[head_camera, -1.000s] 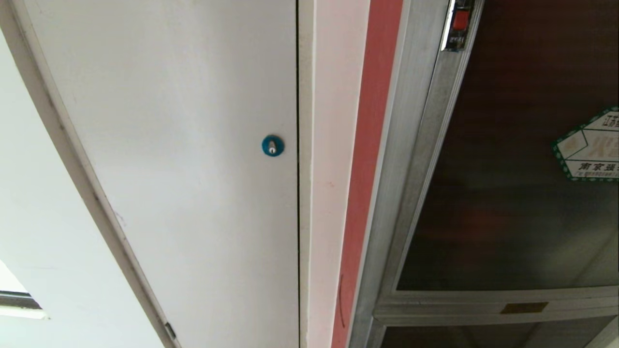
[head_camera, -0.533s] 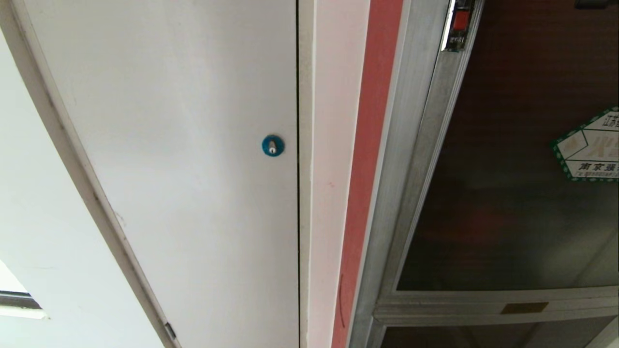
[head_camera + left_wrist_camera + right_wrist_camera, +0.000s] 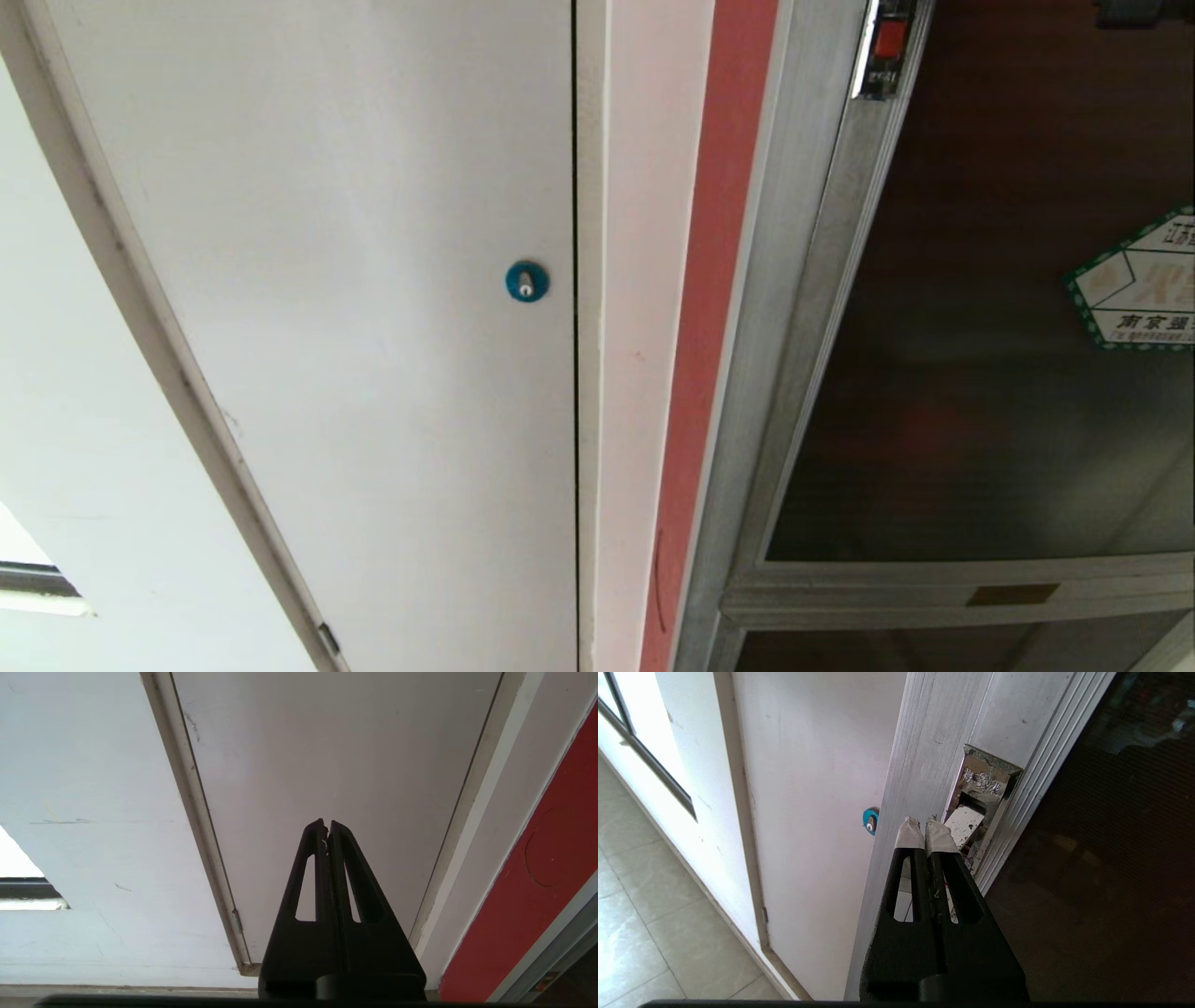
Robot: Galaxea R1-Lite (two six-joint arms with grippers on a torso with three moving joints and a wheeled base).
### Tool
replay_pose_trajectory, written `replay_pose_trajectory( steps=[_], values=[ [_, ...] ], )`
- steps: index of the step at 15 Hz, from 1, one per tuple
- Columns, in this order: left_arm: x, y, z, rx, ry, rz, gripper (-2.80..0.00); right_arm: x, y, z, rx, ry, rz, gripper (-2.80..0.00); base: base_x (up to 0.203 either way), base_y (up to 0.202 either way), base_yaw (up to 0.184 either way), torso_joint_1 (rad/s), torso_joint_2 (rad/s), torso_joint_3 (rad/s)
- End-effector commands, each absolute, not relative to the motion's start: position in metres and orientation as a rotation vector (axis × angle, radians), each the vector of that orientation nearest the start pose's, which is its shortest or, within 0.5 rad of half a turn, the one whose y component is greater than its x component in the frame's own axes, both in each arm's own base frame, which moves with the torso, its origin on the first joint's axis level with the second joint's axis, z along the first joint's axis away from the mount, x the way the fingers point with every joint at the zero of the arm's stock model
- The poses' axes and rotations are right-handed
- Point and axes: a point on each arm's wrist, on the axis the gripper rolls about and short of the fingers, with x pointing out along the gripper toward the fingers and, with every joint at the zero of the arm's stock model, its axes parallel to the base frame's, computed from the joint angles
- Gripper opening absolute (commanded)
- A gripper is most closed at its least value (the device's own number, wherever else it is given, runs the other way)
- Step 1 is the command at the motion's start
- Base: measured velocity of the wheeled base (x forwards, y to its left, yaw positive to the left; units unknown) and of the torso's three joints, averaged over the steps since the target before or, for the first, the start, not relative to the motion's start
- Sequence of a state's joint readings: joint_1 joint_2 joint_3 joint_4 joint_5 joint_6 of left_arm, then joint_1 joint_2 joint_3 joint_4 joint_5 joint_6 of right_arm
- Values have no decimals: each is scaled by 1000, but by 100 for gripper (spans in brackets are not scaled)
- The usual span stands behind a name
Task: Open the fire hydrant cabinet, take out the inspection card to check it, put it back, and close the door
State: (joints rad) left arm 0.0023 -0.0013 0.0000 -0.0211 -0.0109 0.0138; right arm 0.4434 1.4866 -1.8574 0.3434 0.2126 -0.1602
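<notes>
Close against the door's aluminium frame, the right end effector (image 3: 924,826) has its taped tips pressed together, empty, just beside the recessed latch (image 3: 973,812). Best nudge the tips squarely into the recess before pulling the door (image 3: 980,373) outward.

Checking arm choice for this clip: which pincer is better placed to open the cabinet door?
Right. The right pincer, shut, sits at the door's metal latch recess. The left pincer, also shut, faces the plain white door, away from the cabinet.
</notes>
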Motion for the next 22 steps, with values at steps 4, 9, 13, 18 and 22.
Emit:
replay_pose_trajectory(
  steps=[4, 9, 13, 18, 22],
  values=[
    [-22, 0, 76, 14, -15, -8, -280, 195, 97, 431, -154, -61, 652, -280, 0, 0, 0, 0, 0, 0],
    [-22, 0, 76, 14, -15, -8, -280, 198, 94, 428, -155, -45, 630, -280, 0, 0, 0, 0, 0, 0],
    [-22, 0, 76, 14, -15, -9, -280, 202, 93, 423, -153, -21, 626, -280, 0, 0, 0, 0, 0, 0],
    [-22, 0, 76, 14, -15, -8, -280, 206, 94, 420, -155, -11, 621, -280, 0, 0, 0, 0, 0, 0],
    [-22, 0, 76, 14, -15, -8, -280, 214, 96, 419, -157, -21, 614, -280, 0, 0, 0, 0, 0, 0]
  ],
)
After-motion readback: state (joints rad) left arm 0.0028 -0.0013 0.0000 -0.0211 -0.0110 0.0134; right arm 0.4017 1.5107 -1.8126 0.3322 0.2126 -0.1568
